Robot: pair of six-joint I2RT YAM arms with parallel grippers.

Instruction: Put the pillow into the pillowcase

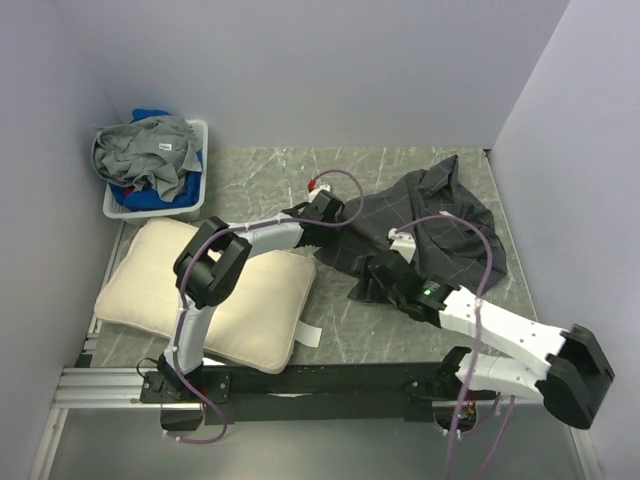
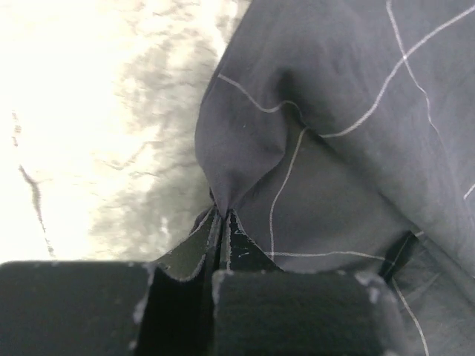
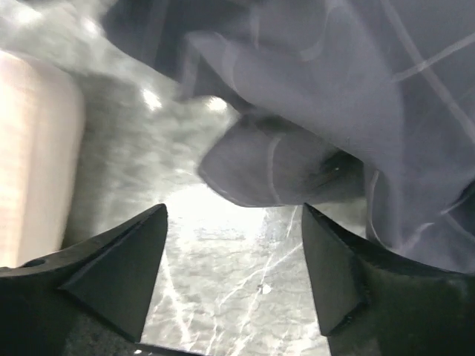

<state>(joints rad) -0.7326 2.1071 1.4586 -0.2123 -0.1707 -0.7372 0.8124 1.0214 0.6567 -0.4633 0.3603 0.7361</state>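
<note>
Pinching a fold of the pillowcase [image 2: 334, 148], the left gripper [image 2: 223, 221] has its fingers pressed together on the dark grid-lined cloth; in the top view that grip sits at the sack's 9 o'clock edge, a little above the middle of the table [image 1: 260, 170]. The pillowcase lies rumpled toward 2 o'clock of the top view, spread flat in part and bunched up at its far end; whether its mouth is open cannot be told. The right gripper [image 3: 234, 215] holds nothing; its fingers stand wide apart over bare marble, with a loose flap of the cloth just ahead of them at 12 o'clock. The pillow [image 1: 210, 295] rests flat on the table toward 8 o'clock, wholly outside the sack, with its white label [image 1: 308, 333] sticking out at its 4 o'clock corner; the left arm crosses over it. A basket [image 1: 195, 200] of crumpled clothes [image 1: 145, 155] stands at 10 o'clock, beside the pillow's far edge.
</note>
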